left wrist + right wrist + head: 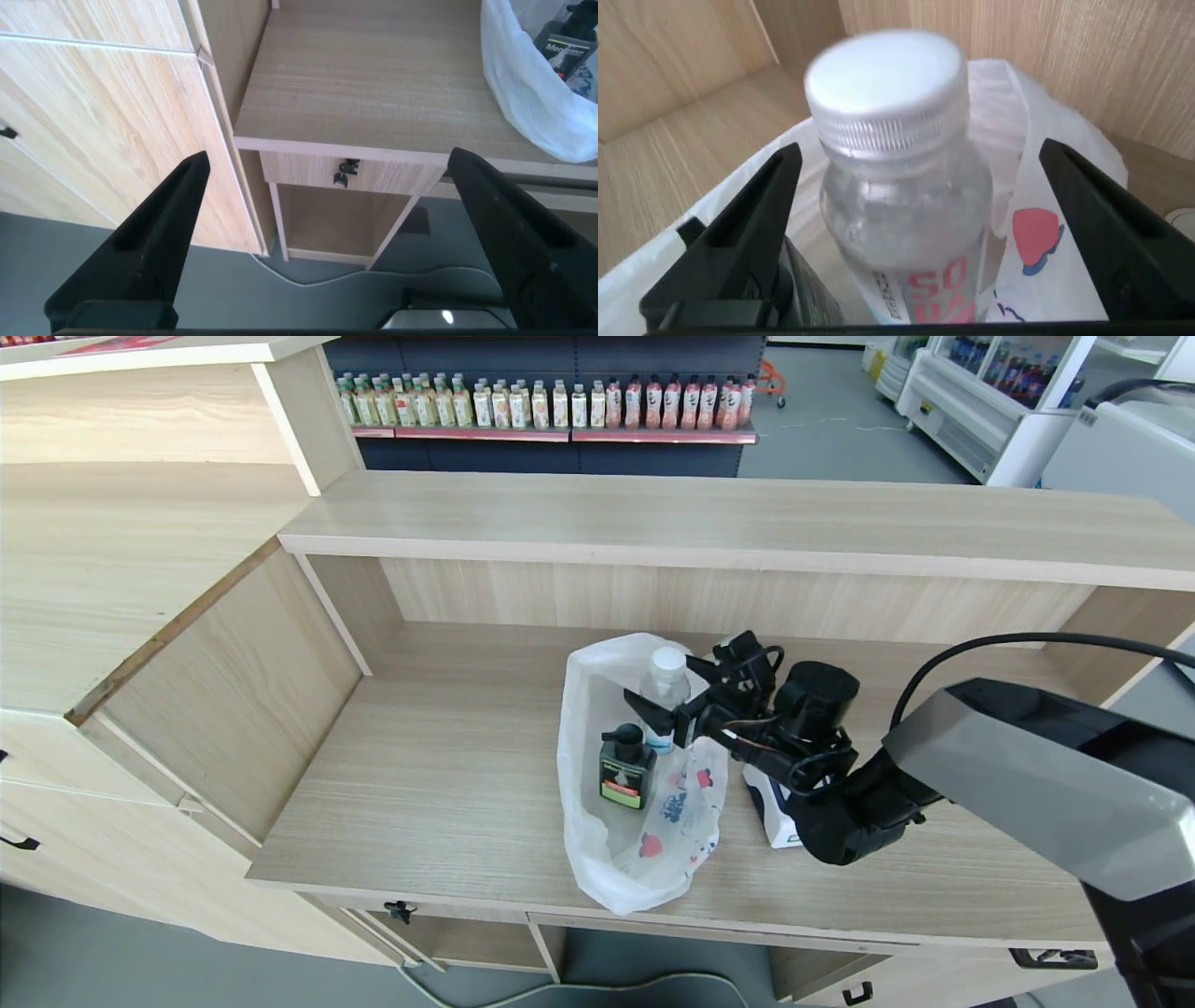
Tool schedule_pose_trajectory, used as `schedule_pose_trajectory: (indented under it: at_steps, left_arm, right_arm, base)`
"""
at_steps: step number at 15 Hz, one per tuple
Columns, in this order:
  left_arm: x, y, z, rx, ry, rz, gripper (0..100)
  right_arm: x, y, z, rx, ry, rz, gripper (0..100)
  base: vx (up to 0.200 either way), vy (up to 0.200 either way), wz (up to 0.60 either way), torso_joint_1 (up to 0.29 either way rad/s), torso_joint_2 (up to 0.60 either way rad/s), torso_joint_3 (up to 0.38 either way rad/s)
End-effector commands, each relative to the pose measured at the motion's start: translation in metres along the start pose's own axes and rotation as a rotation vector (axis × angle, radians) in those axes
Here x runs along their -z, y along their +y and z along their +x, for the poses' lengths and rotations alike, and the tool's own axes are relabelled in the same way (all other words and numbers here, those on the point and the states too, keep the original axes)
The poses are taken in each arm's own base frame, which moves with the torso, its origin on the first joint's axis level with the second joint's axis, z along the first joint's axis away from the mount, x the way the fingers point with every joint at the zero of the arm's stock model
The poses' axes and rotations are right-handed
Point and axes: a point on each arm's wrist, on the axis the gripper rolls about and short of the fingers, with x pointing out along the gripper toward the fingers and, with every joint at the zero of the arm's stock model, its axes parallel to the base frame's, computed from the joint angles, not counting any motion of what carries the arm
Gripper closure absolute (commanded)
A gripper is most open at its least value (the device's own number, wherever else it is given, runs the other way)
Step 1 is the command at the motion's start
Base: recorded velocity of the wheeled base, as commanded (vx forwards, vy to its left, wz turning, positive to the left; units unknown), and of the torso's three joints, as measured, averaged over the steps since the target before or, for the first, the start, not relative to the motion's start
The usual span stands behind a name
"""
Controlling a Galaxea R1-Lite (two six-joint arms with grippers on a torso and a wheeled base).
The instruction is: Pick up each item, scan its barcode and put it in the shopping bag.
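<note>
A white plastic shopping bag (pixel 644 859) with coloured prints stands open on the wooden counter (pixel 448 775). Inside it are a dark green pump bottle (pixel 625 773) and a clear bottle with a white cap (pixel 667 683). My right gripper (pixel 658 678) is at the bag's mouth. It is open, with the clear bottle (pixel 896 177) between its spread fingers (pixel 747 233), apart from both. My left gripper (pixel 329 159) hangs open and empty, well above the counter's height, near the counter's left front corner, with the bag (pixel 533 89) off to one side.
A white and blue box (pixel 770 803) lies on the counter under my right arm, just right of the bag. A raised shelf (pixel 709 523) spans the back and a wooden side panel (pixel 233 691) closes the left. Drawers with small black handles (pixel 347 172) sit under the counter's edge.
</note>
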Motion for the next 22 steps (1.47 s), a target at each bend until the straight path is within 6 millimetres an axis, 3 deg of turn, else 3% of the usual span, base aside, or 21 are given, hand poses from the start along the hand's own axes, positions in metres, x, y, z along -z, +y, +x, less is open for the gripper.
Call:
schedule_pose_trajectory:
  at_steps: [1,4,7,9,11,13,14,15,16,18,22]
  left_arm:
    - [0.000,0.000,0.000,0.000,-0.001,0.000,0]
    - [0.000,0.000,0.000,0.000,-0.001,0.000,0]
    - [0.000,0.000,0.000,0.000,-0.001,0.000,0]
    - [0.000,0.000,0.000,0.000,0.001,0.000,0]
    - [0.000,0.000,0.000,0.000,-0.001,0.000,0]
    - [0.000,0.000,0.000,0.000,0.001,0.000,0]
    - [0.000,0.000,0.000,0.000,-0.001,0.000,0]
    - [0.000,0.000,0.000,0.000,-0.001,0.000,0]
    - [0.000,0.000,0.000,0.000,-0.001,0.000,0]
    - [0.000,0.000,0.000,0.000,-0.001,0.000,0]
    - [0.000,0.000,0.000,0.000,-0.001,0.000,0]
  right_arm:
    - [-0.044,-0.001,-0.005,0.001,-0.060,0.019,0]
    - [-0.098,0.000,-0.028,0.009,-0.068,0.085,0]
    - [-0.135,-0.005,-0.063,0.054,-0.061,0.063,0]
    - [-0.157,-0.004,-0.096,0.088,-0.073,0.016,0]
    - [-0.175,0.011,-0.147,0.115,-0.060,0.012,0]
    - [-0.172,0.036,-0.229,0.254,0.091,0.011,0]
    - [-0.168,0.046,-0.255,0.327,0.154,0.026,0]
    - [-0.155,0.066,-0.295,0.434,0.268,0.051,0]
    - [-0.151,0.073,-0.306,0.449,0.290,0.055,0]
    - [-0.131,0.097,-0.349,0.490,0.302,0.039,0]
    - [-0.113,0.126,-0.400,0.611,0.361,-0.037,0]
  base:
    - [0.000,0.000,0.00,0.000,0.00,0.000]
    - [0.000,0.000,0.00,0.000,0.00,0.000]
    - [0.000,0.000,0.00,0.000,0.00,0.000]
    - [0.000,0.000,0.00,0.000,0.00,0.000]
    - [0.000,0.000,0.00,0.000,0.00,0.000]
    - [0.000,0.000,0.00,0.000,0.00,0.000]
    - [0.000,0.000,0.00,0.000,0.00,0.000]
    - [0.000,0.000,0.00,0.000,0.00,0.000]
    - [0.000,0.000,0.00,0.000,0.00,0.000]
    - [0.000,0.000,0.00,0.000,0.00,0.000]
    - [0.000,0.000,0.00,0.000,0.00,0.000]
